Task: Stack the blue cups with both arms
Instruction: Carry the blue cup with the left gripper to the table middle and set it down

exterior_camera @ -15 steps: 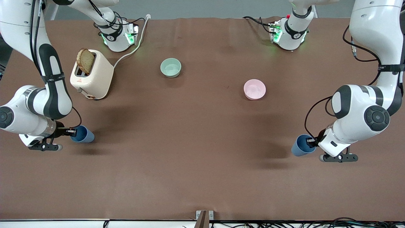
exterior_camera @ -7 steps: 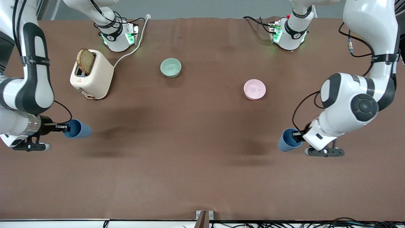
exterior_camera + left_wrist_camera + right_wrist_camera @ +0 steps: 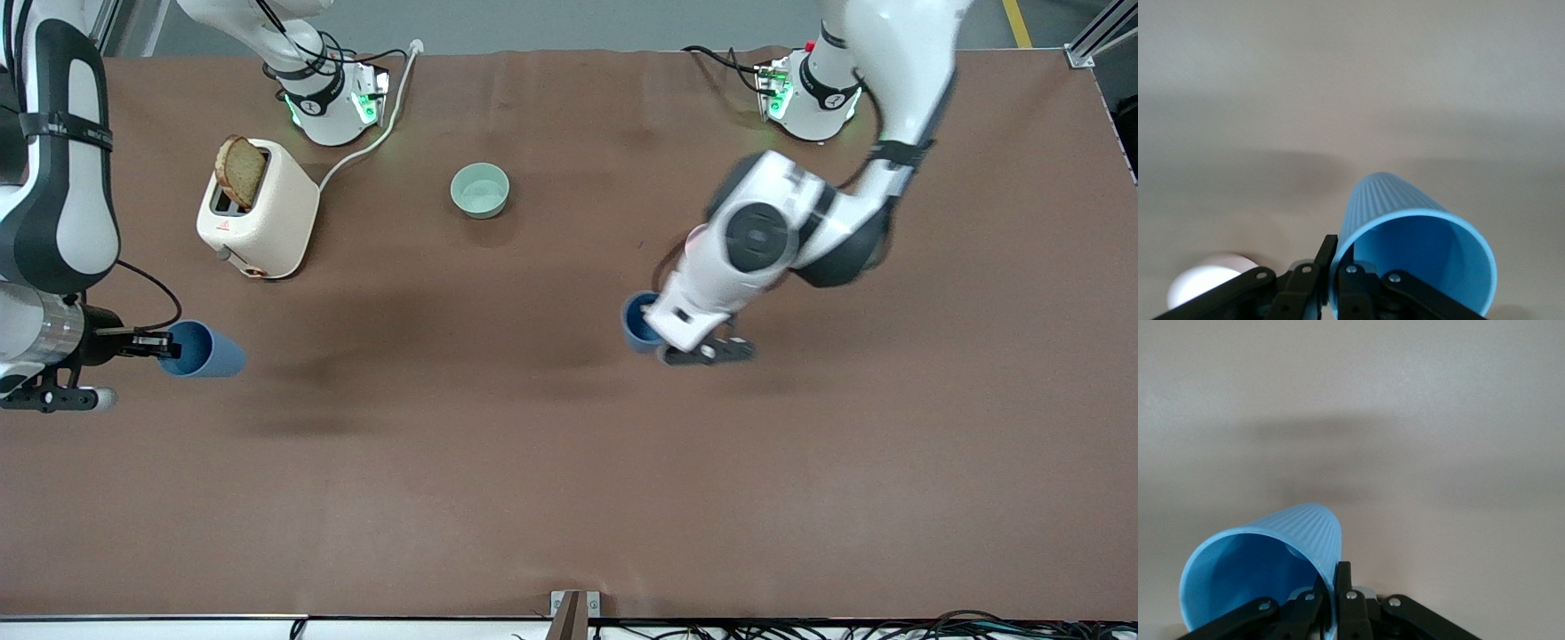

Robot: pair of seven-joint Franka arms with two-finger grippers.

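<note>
Claws | left claw [image 3: 656, 327] clamps blue cup [image 3: 637, 322] | right claw [image 3: 164, 345] clamps second cup [image 3: 200, 349]

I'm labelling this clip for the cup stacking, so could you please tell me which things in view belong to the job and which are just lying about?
Part of the job:
- blue cup held in the left gripper
- blue cup held in the right gripper

Just lying about:
- toaster with a bread slice
- pale green bowl
- pink bowl, mostly hidden by the left arm
</note>
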